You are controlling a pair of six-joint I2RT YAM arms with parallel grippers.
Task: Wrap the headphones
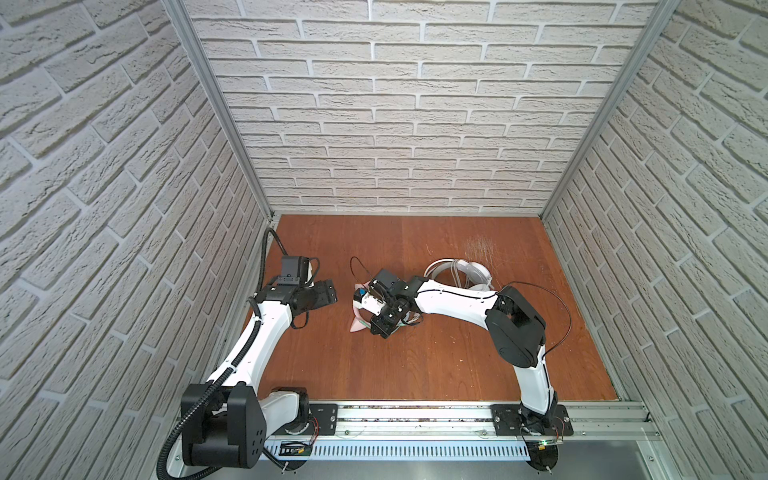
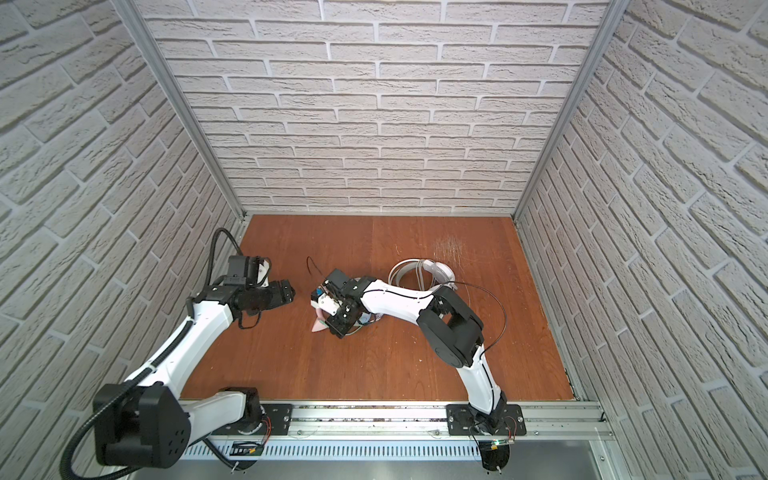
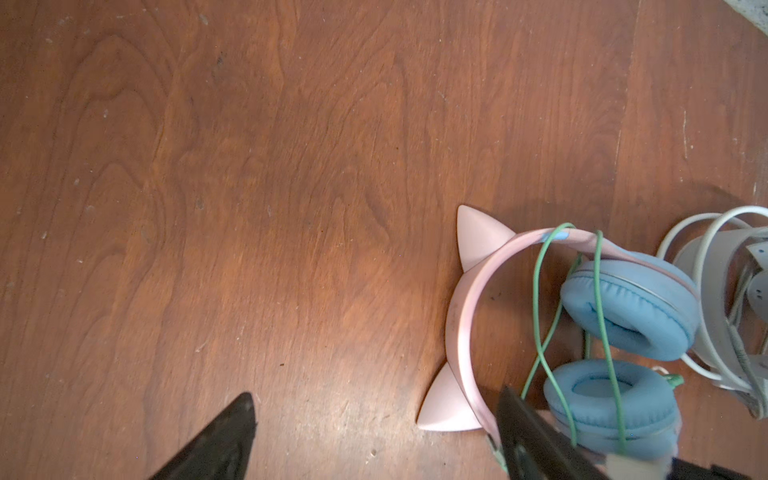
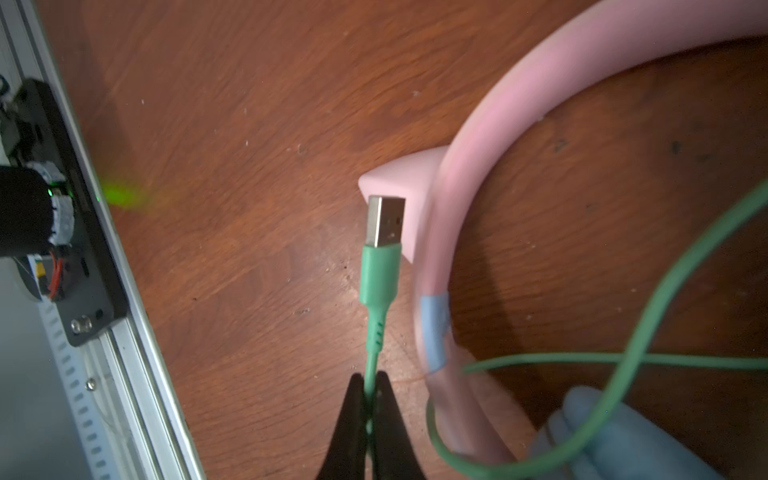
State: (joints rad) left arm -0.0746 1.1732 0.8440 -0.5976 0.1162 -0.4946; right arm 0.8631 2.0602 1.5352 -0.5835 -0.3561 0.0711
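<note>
Right tool: clamped on the green cable just behind its USB-A plug. This keeps the loose end under control, and the plug sticks out free beyond the tips.
Left tool: jaws apart with nothing between them. It hangs off to the left of the cat-ear headphones, near them but not touching, and looks free to steady the band if needed.
Cat-ear headphones: they lie flat near the middle of the tabletop, under the right tool. The pink ears point toward the left arm, and the blue earcups sit side by side on the far side of the band.
Green cable: slack loops cross the headband and both earcups. None is drawn tight, so the wrap looks partly made.
White headphones: they rest just beyond the cat-ear pair, behind the right arm. The pale cable is coiled around them, so this pair looks finished.
Step judged: leading the plug end around the pink band to take up the slack.
Risk judged: the light headset could slide or lift when the cable is pulled, because nothing pins it down.
</note>
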